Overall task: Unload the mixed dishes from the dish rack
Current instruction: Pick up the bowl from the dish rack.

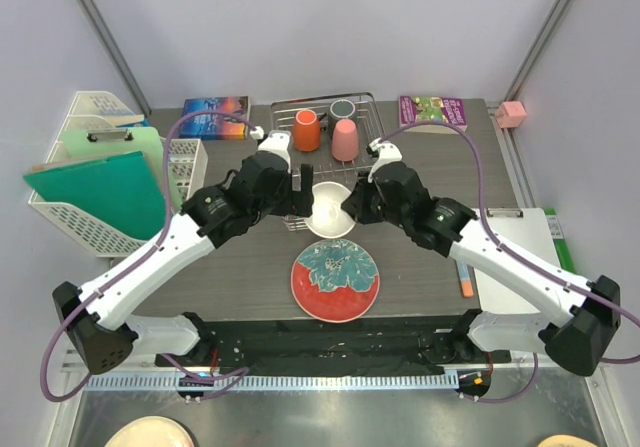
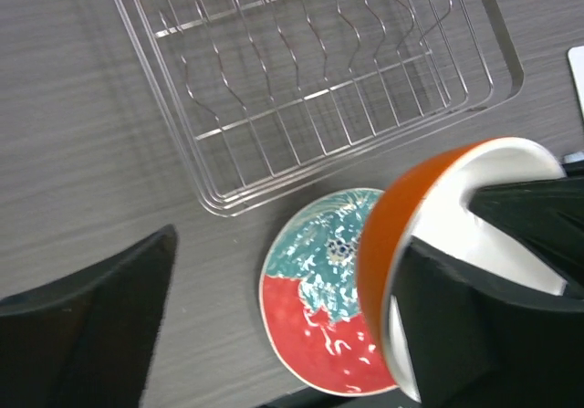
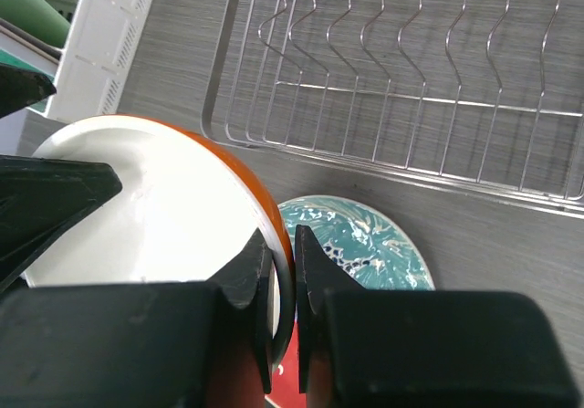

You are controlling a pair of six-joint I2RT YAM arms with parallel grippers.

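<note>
The small orange-and-white bowl [image 1: 330, 210] hangs above the table between both arms, in front of the silver dish rack [image 1: 282, 117]. My right gripper [image 3: 281, 253] is shut on the bowl's rim [image 3: 155, 198], one finger inside and one outside. My left gripper [image 2: 290, 244] stands open, its right finger at the bowl [image 2: 411, 235] without pinching it. The teal plate [image 1: 335, 280] lies flat on the table below the bowl. In the rack stand an orange mug [image 1: 307, 130], a pink cup [image 1: 345, 140] and a dark grey mug [image 1: 343, 107].
A white lattice basket [image 1: 100, 182] with green folders stands at the left. Books [image 1: 215, 117] [image 1: 432, 112] lie at the back beside the rack. A clipboard [image 1: 525, 257] and a pen [image 1: 465, 277] lie at the right.
</note>
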